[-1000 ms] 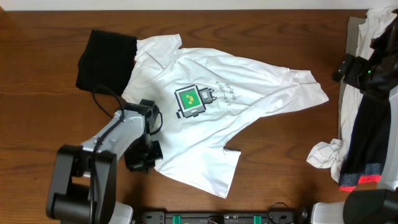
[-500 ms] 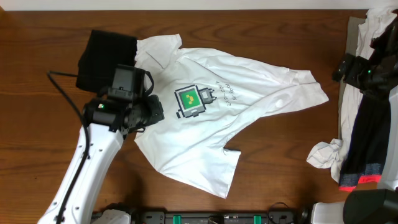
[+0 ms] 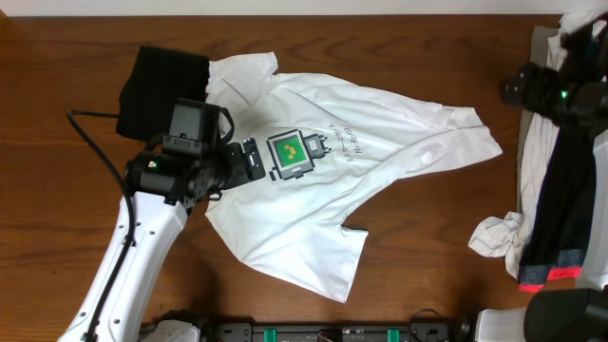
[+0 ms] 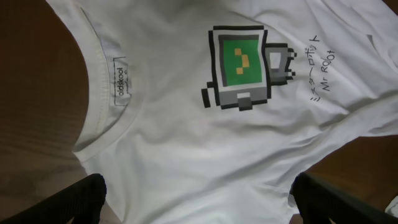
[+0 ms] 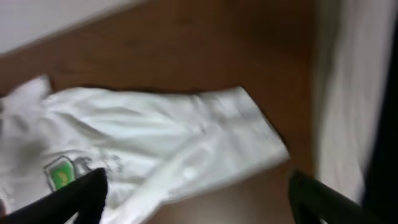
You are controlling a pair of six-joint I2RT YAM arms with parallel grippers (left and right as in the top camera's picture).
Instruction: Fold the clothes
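A dark brown wooden table (image 3: pixel 427 256) carries the clothes. The white short-sleeved cotton T-shirt (image 3: pixel 380 123) lies spread front-up and creased across its middle, set at a slant. A heap of white and black garments (image 3: pixel 560 209) runs along the right edge, apart from the shirt. A folded black garment (image 3: pixel 157 85) sits at the upper left, touching the shirt's sleeve. The white left arm (image 3: pixel 142 237) reaches in from the bottom left. Its left gripper (image 3: pixel 252 160) is over the shirt's chest, its 2 fingers spread wide and holding nothing. The right gripper (image 5: pixel 198 198) is above the heap, its fingers also wide apart and empty. The green-and-grey pixel-robot print (image 4: pixel 239 68) lies just beyond the left fingers, with the small collar label (image 4: pixel 121 78) beside it.
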